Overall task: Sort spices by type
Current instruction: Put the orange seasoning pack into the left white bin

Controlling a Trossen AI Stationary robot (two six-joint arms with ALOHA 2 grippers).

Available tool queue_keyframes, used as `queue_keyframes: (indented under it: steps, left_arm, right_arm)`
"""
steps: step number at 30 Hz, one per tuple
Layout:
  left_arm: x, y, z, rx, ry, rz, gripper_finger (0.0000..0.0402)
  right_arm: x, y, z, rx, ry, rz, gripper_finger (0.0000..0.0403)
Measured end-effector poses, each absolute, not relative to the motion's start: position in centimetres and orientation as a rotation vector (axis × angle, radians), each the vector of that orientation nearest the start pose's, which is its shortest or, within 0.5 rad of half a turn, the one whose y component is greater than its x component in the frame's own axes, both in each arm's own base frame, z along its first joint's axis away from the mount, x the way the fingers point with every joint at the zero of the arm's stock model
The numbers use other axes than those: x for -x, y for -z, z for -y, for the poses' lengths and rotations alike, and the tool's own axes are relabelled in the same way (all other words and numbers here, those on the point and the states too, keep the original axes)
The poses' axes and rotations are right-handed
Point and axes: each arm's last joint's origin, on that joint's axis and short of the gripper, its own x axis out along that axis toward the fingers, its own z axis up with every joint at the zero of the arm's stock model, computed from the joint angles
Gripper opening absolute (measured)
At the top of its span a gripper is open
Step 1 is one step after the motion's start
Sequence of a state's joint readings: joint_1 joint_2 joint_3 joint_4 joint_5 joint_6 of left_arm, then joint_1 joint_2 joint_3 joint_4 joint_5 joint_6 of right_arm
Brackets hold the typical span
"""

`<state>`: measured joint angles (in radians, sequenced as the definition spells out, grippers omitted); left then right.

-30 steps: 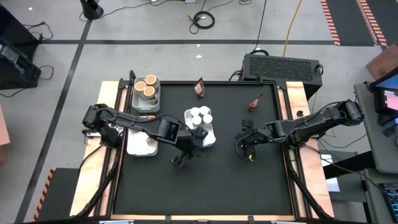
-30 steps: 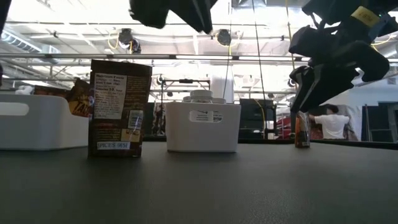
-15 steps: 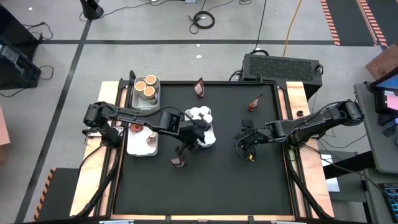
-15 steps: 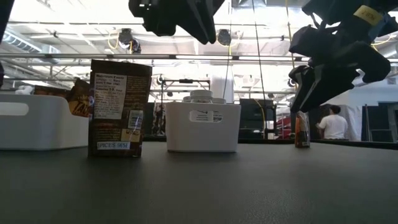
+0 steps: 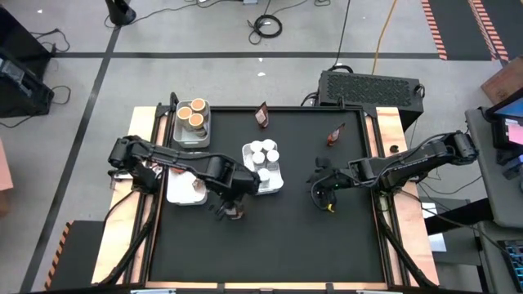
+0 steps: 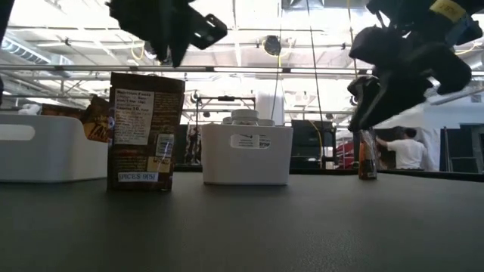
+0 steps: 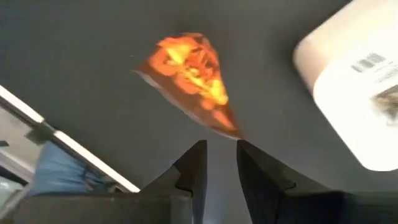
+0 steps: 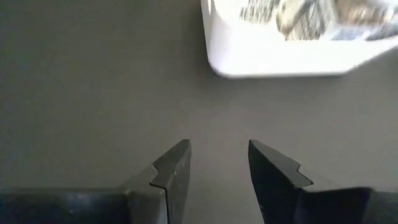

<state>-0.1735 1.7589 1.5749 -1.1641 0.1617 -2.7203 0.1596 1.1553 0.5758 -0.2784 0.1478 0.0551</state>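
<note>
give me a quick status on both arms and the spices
Left end effector over a standing packet, fingers narrowly apart, holding nothing. Right end effector open, empty, beside the jar tray. Nothing blocking.

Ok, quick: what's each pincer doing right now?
Left pincer: narrowly open, empty, above the standing reddish-brown packet.
Right pincer: open, empty, near the jar tray.

Left gripper (image 7: 219,149) narrowly parted — right gripper (image 8: 217,155) wider, both empty.
</note>
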Motion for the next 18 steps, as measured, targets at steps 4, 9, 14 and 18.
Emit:
queue_keyframes:
  steps: [4,9,14,18]
  left_arm:
    - [-33.3,-28.6,7.3,2.129,-1.631,-0.769,0.0091]
    - [-32.7,-28.5,7.9,2.070,-1.682,-0.794,0.0091]
    - [-31.8,-29.8,7.6,2.099,-1.648,-0.785,0.0091]
    - [-30.0,-31.4,7.0,2.043,-1.620,-0.757,0.0091]
  right_arm:
    - [-21.9,-19.5,-3.2,0.070,-0.029,-0.748,0.0146]
    - [-23.0,-20.4,-3.8,0.051,-0.196,-0.606,0.0146]
    - [-25.7,-19.9,-5.0,0.071,-0.256,-0.422,0.0128]
    - [-27.6,-18.0,-6.7,0.068,-0.334,-0.361,0.0080]
